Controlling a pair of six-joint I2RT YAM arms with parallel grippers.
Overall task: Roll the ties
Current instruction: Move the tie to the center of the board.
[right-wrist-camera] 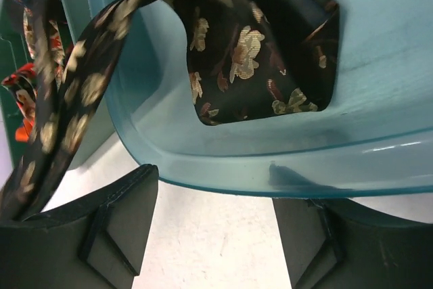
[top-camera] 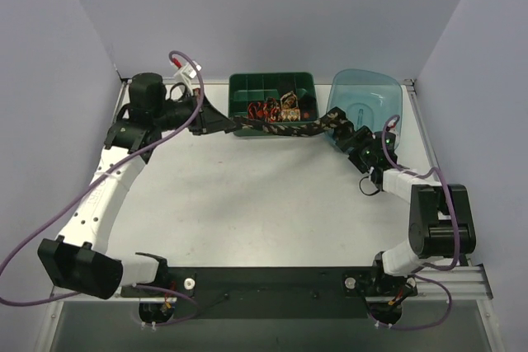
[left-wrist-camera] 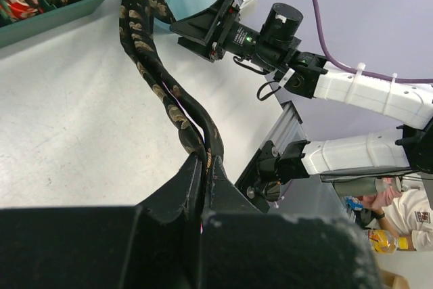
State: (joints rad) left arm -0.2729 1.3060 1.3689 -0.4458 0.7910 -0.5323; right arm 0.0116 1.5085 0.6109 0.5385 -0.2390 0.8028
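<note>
A long black tie [top-camera: 285, 129] with gold motifs hangs stretched from the left gripper to the teal tub, passing in front of the green tray. My left gripper [top-camera: 224, 124] is shut on its narrow end [left-wrist-camera: 203, 141]. From there the strip runs away toward the tub [left-wrist-camera: 139, 25]. The wide end [right-wrist-camera: 247, 52] lies inside the tub, showing through its open top, and the strip [right-wrist-camera: 67, 106] drapes over the rim. My right gripper [right-wrist-camera: 216, 235] stands open at the tub's rim with nothing between its fingers [right-wrist-camera: 115, 225]. Rolled ties [top-camera: 272, 109] sit in the tray.
The dark green compartment tray [top-camera: 247, 84] stands at the back centre. The translucent teal tub [top-camera: 375, 92] is to its right, its rim [right-wrist-camera: 270, 160] just above the right fingertips. Grey walls enclose the table on three sides.
</note>
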